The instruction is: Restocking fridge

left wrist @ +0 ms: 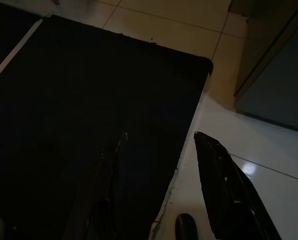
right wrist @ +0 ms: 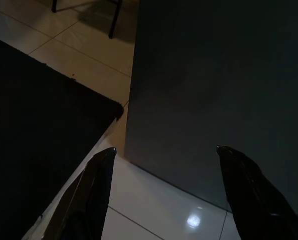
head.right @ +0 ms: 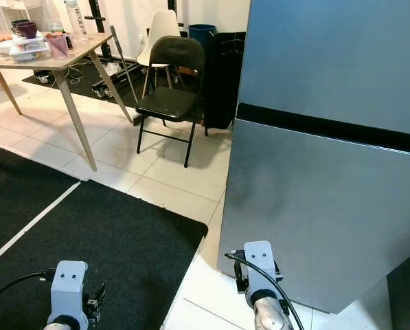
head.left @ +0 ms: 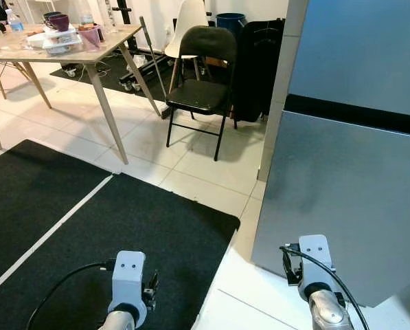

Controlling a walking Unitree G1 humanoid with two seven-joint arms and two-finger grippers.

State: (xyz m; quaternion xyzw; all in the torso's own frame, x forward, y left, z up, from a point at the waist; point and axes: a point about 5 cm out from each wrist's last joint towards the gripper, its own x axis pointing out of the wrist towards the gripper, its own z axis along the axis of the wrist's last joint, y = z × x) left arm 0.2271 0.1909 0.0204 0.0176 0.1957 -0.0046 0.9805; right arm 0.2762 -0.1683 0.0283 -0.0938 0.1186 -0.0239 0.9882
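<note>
1. The fridge (head.left: 356,179) is seen standing closed on the tiled floor (head.left: 211,172), to the robot's front right; a dark seam separates its upper door from its lower door.
2. The right gripper (right wrist: 163,165) is hung low, just in front of the lower door; its two black fingers are spread wide apart and nothing is held between them.
3. The left gripper (left wrist: 158,165) is hung idle over the edge of the black mat (head.left: 122,234), also spread apart and empty.
4. The items to be stocked are judged to lie on the counter (head.left: 88,51) at the far left, well apart from the fridge: bowls, containers and a water bottle (head.left: 14,22) can be made out there, though they are too small to be identified further.
5. A black folding chair (head.left: 201,82) stands between the counter and the fridge.
6. The fridge lies nearer the right arm, its long axis upright, so the door is judged best reached by that arm. No handle can be made out, and neither gripper touches the door yet.
</note>
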